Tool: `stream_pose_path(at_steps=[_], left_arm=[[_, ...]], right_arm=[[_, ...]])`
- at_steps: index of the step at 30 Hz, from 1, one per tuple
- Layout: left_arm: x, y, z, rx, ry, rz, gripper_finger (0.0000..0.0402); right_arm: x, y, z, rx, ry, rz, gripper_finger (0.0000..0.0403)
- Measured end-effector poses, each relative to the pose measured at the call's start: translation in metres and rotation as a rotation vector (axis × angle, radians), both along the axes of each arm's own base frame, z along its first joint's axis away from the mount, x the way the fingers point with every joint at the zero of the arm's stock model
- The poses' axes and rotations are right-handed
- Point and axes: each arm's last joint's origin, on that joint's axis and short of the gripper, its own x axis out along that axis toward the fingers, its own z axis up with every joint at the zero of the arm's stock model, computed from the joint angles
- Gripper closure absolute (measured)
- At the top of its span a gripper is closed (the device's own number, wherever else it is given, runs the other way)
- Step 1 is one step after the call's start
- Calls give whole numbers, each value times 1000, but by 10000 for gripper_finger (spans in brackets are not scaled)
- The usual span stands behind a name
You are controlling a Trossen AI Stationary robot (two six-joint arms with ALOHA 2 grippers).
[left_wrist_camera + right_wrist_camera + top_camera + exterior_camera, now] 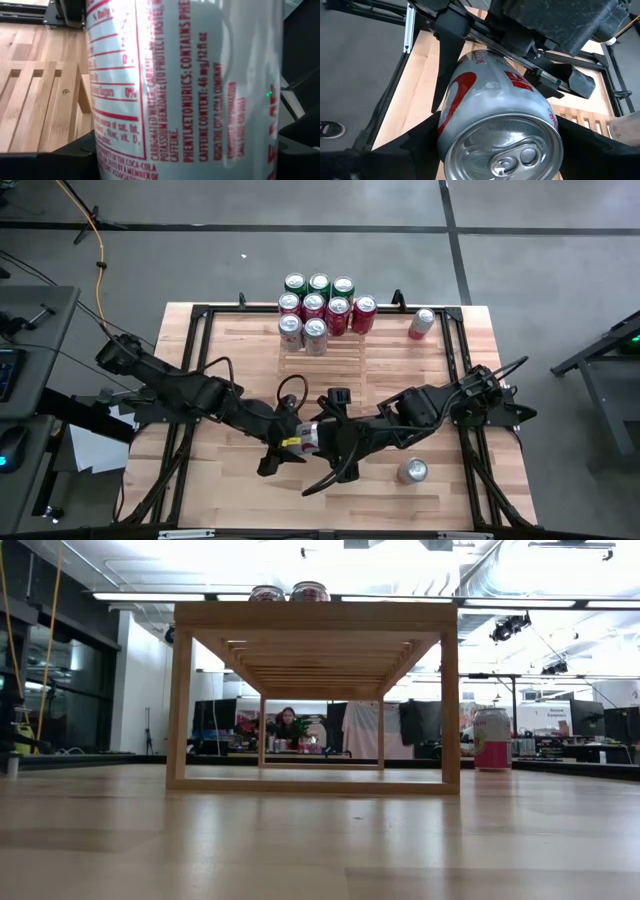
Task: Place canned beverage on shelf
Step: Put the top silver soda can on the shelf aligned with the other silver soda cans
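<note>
2 claws, left claw and right claw, apparently both clamp 1 silver can mid-table.

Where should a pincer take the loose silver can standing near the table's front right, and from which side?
Grip the loose can across its round side wall at mid-height, coming down from above. It stands upright, top up, with nothing close beside it. The right arm is nearer. For now the left pincer and right pincer are both at the held can mid-table.
</note>
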Motion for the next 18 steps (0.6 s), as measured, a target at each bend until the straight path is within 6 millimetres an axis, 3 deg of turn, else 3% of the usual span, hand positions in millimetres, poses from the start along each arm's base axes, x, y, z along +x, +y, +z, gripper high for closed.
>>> stream_pose_path(at_steps=[10,18], left_arm=[[-1,7,-1,36,25,-1,123],[-16,28,1,136,101,81,123]], right_arm=[[1,-2,0,-8,6,-1,115],[-15,-12,8,49,44,-69,22]])
